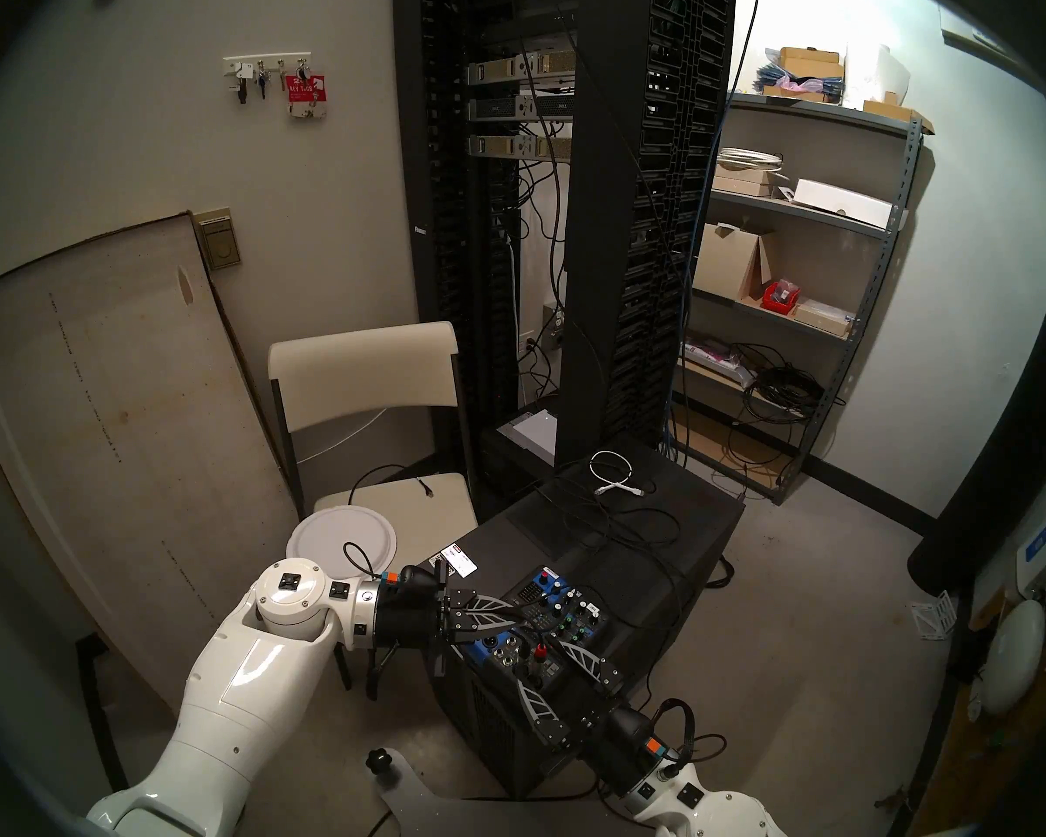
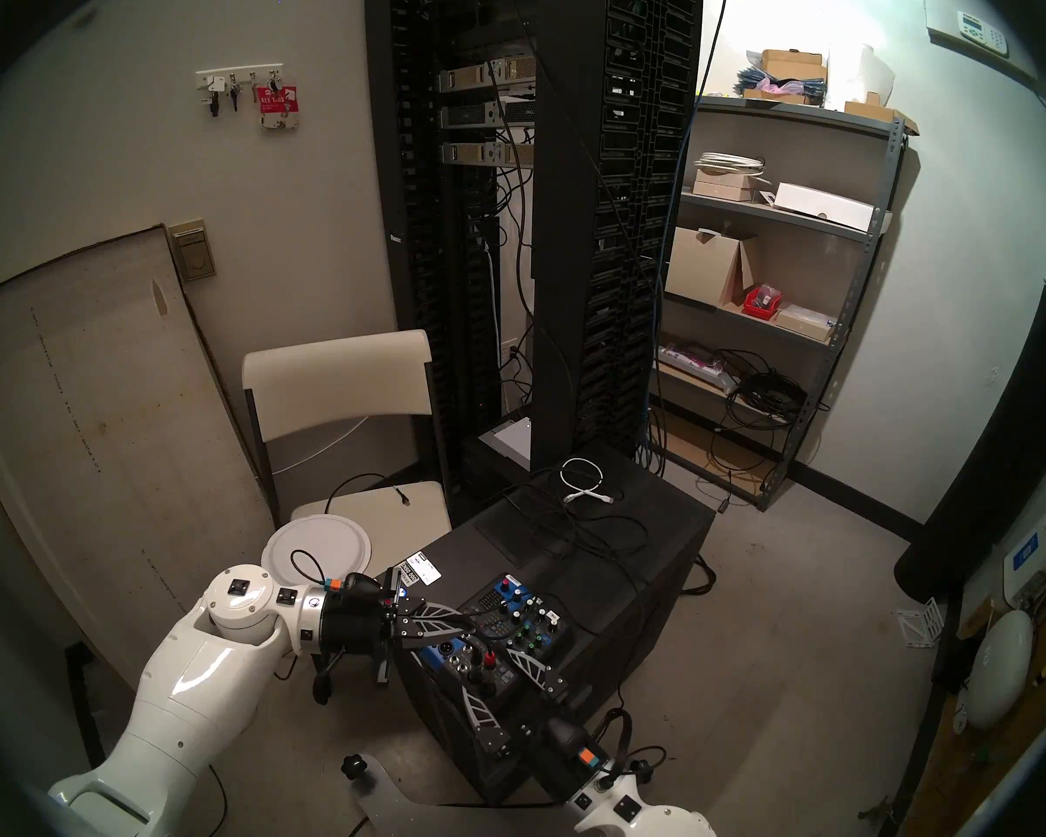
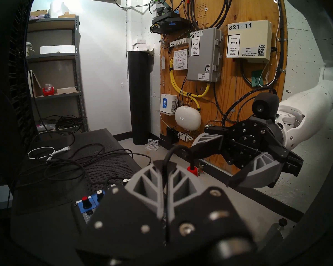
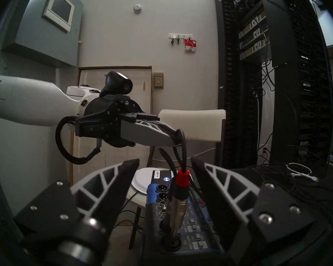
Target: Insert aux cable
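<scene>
Right gripper (image 4: pixel 164 175): spread wide, one finger either side of the plug, touching nothing.
Left gripper (image 3: pixel 166 168): pinched on the cable.
Aux cable (image 4: pixel 178 198): plug upright in the mixer's (image 4: pixel 196 227) near socket.
Mixer: on black cabinet (image 1: pixel 641 515).

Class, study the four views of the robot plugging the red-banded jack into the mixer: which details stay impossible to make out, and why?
- Plug tip depth in the mixer socket: right wrist view, blurred.
- Mixer labels: head views, too small.
- Right gripper bases: blurred, cut off below.
</scene>
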### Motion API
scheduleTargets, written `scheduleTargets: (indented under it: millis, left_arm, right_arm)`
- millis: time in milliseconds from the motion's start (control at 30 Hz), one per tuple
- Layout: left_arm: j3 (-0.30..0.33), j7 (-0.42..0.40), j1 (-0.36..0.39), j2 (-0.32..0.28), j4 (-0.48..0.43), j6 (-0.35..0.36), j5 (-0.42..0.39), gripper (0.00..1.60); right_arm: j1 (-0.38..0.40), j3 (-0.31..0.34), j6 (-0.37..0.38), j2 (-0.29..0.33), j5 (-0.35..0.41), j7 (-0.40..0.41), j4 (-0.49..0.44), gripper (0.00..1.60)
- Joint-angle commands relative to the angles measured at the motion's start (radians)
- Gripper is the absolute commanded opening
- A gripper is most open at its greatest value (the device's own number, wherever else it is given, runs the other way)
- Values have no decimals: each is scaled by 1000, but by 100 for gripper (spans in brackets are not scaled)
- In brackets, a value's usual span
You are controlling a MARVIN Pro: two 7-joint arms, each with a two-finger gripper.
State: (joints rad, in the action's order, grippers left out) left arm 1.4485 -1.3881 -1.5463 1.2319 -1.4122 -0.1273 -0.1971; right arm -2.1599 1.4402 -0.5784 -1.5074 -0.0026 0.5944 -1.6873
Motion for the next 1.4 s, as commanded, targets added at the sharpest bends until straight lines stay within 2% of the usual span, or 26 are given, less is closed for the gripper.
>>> scheduleTargets:
  millis: [0,33,67,933,1367]
  left_arm:
    - [0,-1,4,5,-8,-2,-4,0]
    - [0,-1,3,5,-8,-3,-4,0]
    - [0,-1,3,6,-7,-3,-4,0]
    - [5,-2,-2,9,-16,-2,-4,0]
    - [4,-3,0,12,-13,-2,-3,0]
  right_arm:
    - [8,-14,0,6,8,-15,-35,97]
    - [8,-15,1,7,8,-17,-35,78]
    - [8,-18,1,10,7,-22,-36,77]
    - [37,-33,15,20,-29,-87,-2,76]
    - [21,-28,21,27,18,-85,-39,75]
